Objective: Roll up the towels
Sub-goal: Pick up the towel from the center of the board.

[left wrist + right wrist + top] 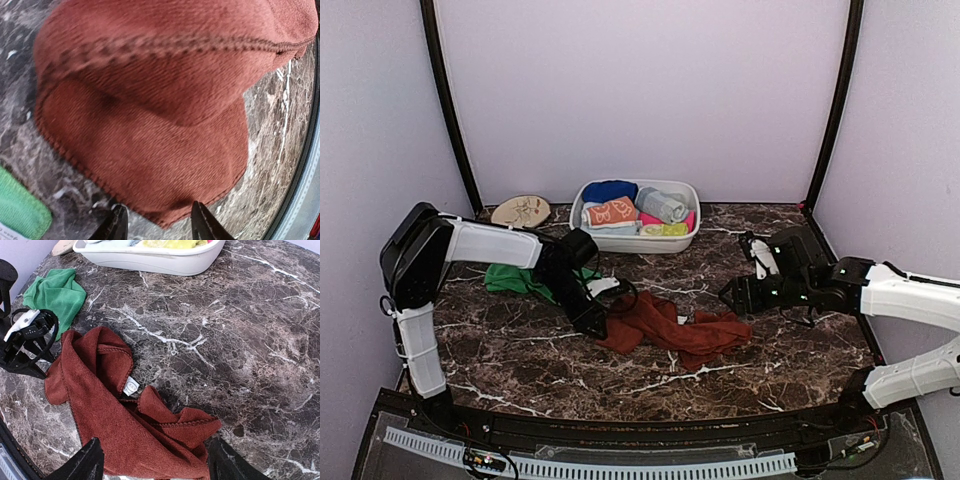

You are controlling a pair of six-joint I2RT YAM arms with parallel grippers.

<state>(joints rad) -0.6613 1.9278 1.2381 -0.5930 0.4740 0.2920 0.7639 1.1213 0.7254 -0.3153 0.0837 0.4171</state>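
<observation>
Between the two fingers of the left tool (160, 226) lies the hemmed edge of the brown towel (150, 125). The fingers stand apart, one on each side of it, and we do not see them pinching the cloth yet. The right tool (155, 462) is also spread wide and holds nothing. It hangs just over the other end of the same towel, which lies crumpled on the table (520, 350) between the two tools. Close beside the left tool, the green towel (515, 280) lies in a heap, not rolled. Well beyond both tools stands the basin (685, 243), where an orange towel (612, 212) and others seem to be rolled.

We judge that the step in hand is taking hold of the brown towel to spread it flat. The next move asks the left tool to press together on the hem only. The right tool must find the opposite edge among the folds, so that both can pull the cloth straight before rolling.
</observation>
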